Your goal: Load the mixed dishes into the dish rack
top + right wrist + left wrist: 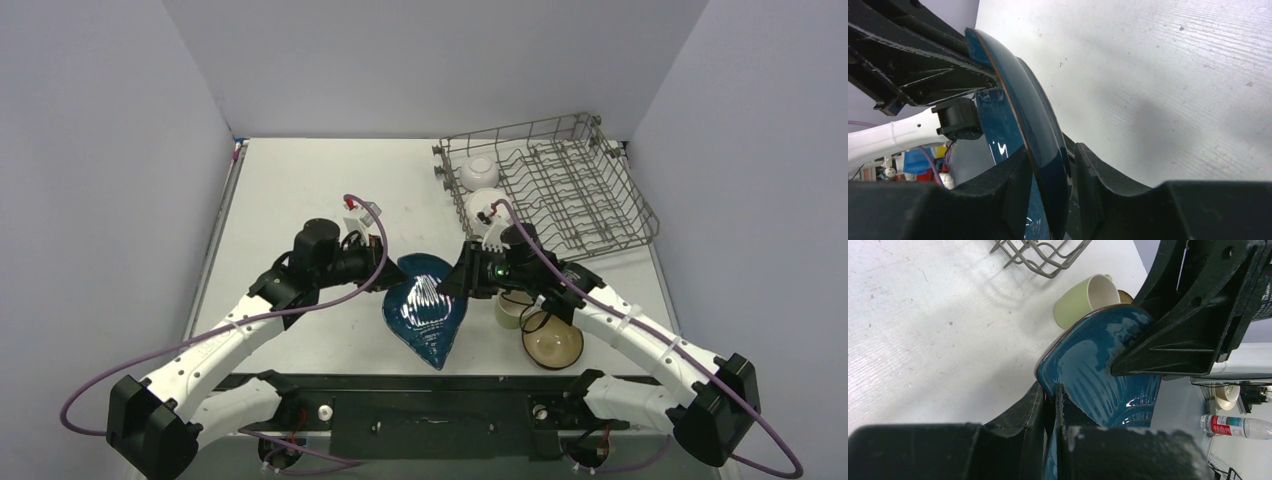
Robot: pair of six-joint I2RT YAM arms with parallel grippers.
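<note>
The dark blue leaf-shaped dish [430, 312] is tilted up off the table between my arms. My left gripper [392, 268] is shut on its left rim; in the left wrist view [1054, 395] both fingers pinch the blue edge [1098, 360]. My right gripper [453, 285] is closing over the opposite rim; in the right wrist view [1048, 170] the dish [1033, 115] fills the gap between the fingers. The pale green mug [510, 311] stands upright beside the brown bowl [552, 345]. The dish rack [580, 195] holds the small white bowl [480, 171] and the white plate [483, 210].
The mug [1080, 300] stands just behind the dish, with the rack's near corner [1040, 255] beyond it. Grey walls enclose the table on three sides. The black base bar [420, 405] runs along the near edge.
</note>
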